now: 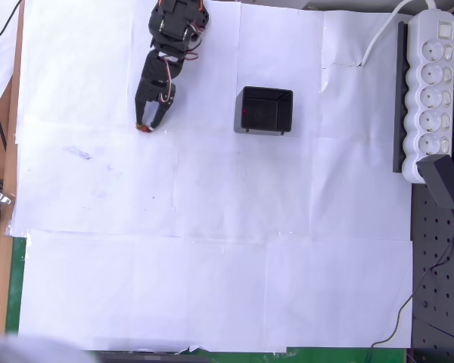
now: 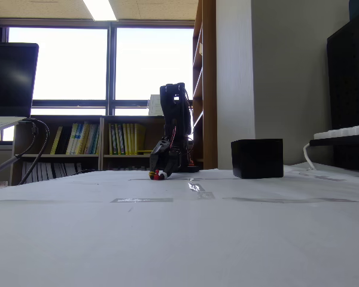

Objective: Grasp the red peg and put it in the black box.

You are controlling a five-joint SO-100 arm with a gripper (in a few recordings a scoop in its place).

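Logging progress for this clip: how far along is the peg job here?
Early. Reach looks done: the gripper is down at the table around the red peg, jaws nearly closed on it. Whether it is gripped is unclear. Left: lift, carry to the black box, release.

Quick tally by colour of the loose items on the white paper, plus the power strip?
Red: 1, the red peg at the pincer tips
Black: 1, the black box
White: 1, the power strip
Total: 3
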